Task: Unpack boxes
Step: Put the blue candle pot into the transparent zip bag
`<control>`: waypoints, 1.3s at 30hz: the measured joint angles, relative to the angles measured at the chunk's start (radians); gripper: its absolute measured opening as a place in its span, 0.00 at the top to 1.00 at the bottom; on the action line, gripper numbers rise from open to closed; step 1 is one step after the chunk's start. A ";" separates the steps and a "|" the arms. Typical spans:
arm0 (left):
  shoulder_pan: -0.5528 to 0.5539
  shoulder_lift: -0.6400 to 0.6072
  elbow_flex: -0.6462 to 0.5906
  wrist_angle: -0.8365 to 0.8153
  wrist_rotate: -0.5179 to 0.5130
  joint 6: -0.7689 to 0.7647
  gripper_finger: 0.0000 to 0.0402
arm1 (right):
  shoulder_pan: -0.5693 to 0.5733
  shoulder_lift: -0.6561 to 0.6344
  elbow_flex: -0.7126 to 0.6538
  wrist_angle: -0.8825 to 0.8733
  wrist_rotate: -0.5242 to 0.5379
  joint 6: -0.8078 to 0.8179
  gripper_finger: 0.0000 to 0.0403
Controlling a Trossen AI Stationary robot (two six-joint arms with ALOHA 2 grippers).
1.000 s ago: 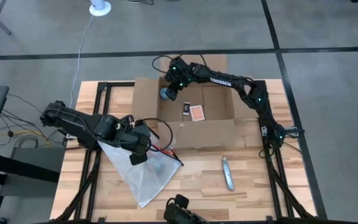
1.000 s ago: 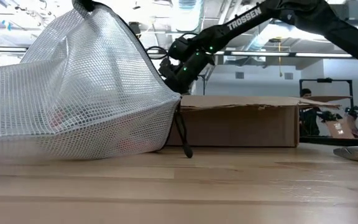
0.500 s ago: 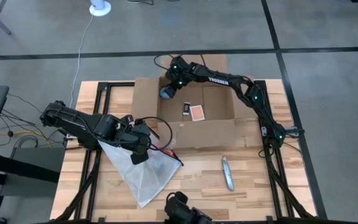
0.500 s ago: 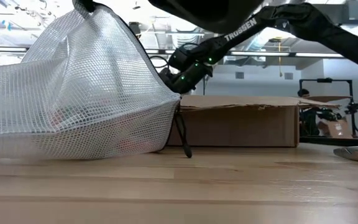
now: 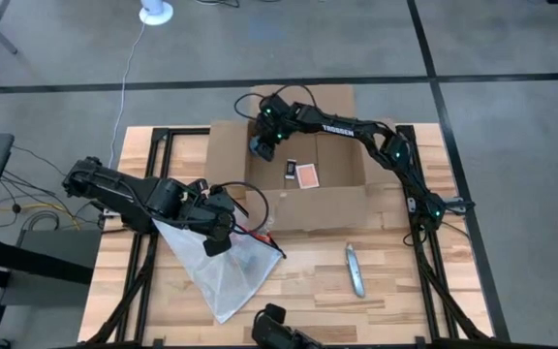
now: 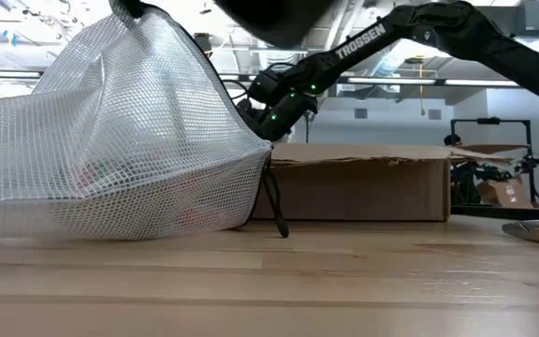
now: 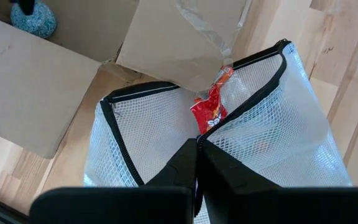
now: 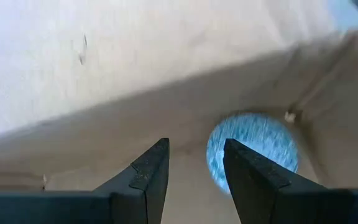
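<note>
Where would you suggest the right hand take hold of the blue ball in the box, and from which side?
Probably from straight above, across its widest part. The blue ball sits in a corner of the box, so the walls block a sideways approach. The right hand is open and just off to one side.

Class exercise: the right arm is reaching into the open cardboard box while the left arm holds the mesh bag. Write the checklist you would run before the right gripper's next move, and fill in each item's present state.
1. Right gripper fingers open: ok, a gap shows between them.
2. Blue speckled ball ahead of the right gripper: ok, it lies just beyond the fingertips, slightly to one side.
3. Ball already gripped: not ok, nothing sits between the fingers.
4. Cardboard box flaps open: ok, the inside is visible from above.
5. Left gripper holding the mesh bag: ok, shut on its zipper edge.
6. Bag mouth open to receive items: ok, it gapes beside the box.
</note>
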 joint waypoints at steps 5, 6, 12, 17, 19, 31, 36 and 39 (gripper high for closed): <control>0.000 0.000 0.000 0.000 0.000 -0.005 1.00 | -0.016 0.019 0.001 0.019 0.006 0.047 0.66; 0.000 0.000 0.000 0.001 0.000 -0.007 1.00 | -0.021 0.030 0.002 0.004 0.009 0.061 0.66; 0.000 0.000 0.000 0.003 0.000 -0.010 1.00 | -0.025 0.078 0.002 -0.007 -0.044 0.084 0.66; 0.000 0.000 0.000 0.006 0.001 -0.023 1.00 | -0.015 0.078 0.003 -0.027 -0.030 0.064 0.66; 0.000 0.000 0.000 0.005 0.001 -0.025 1.00 | -0.016 0.077 0.003 -0.073 -0.036 0.066 0.66; 0.001 0.000 0.000 0.007 0.001 -0.018 1.00 | -0.028 0.077 0.077 -0.509 0.085 0.004 0.66; 0.002 0.000 0.000 0.014 0.002 -0.011 1.00 | -0.028 0.050 0.163 -0.442 0.084 0.001 0.66; 0.002 0.000 0.000 0.015 0.002 -0.013 1.00 | -0.020 0.052 0.195 -0.369 0.084 0.000 0.66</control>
